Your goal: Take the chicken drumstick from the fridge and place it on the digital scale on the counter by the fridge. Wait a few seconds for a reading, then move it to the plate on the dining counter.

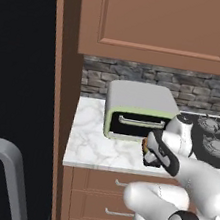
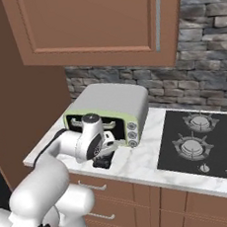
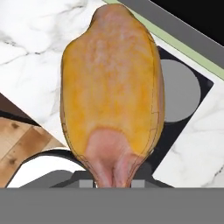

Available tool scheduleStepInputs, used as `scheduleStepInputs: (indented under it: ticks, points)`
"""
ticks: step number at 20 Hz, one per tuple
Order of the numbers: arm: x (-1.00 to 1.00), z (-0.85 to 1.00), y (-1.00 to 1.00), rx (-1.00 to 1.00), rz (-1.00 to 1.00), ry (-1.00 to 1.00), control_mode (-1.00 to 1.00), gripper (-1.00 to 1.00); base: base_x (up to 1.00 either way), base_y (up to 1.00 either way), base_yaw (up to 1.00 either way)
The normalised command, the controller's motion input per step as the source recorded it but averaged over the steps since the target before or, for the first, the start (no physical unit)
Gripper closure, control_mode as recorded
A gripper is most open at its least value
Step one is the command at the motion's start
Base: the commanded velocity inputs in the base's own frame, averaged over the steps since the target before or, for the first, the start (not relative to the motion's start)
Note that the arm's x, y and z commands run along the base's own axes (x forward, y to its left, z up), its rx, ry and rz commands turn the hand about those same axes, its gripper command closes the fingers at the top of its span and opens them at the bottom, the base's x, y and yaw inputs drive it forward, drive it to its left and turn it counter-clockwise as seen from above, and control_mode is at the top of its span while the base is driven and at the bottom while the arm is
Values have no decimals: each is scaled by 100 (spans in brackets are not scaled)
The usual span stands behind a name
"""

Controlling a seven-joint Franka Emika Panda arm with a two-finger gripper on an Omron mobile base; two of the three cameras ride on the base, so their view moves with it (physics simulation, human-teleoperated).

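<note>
The chicken drumstick (image 3: pixel 111 96), golden-brown with a paler pink end, hangs close in front of the hand camera, and my gripper (image 3: pixel 113 183) is shut on that pale end. Behind it lies the digital scale (image 3: pixel 179 94), a black slab with a round grey pad, on the white marble counter (image 3: pixel 30 52). In the left base view the gripper (image 1: pixel 146 152) holds the drumstick (image 1: pixel 145 147) just above the counter (image 1: pixel 91 142), in front of the toaster oven. The black fridge (image 1: pixel 18 66) stands open at the left, its grey handle (image 1: pixel 4 165) near the bottom.
A grey and green toaster oven (image 2: pixel 112 105) sits at the back of the counter, right behind the hand. A black gas hob (image 2: pixel 202 141) lies to the right. Brown wall cabinets (image 2: pixel 91 23) hang overhead, and drawers (image 1: pixel 97 196) run below the counter.
</note>
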Motion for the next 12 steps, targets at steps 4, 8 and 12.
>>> scheduleStepInputs:
  ticks: [4,8,12]
  points:
    - [15,-14,0,0,0,0,-100,100,0,0,0]
    - [20,-18,0,0,0,0,-100,100,0,0,0]
    - [20,-14,-1,0,0,1,-100,100,0,0,0]
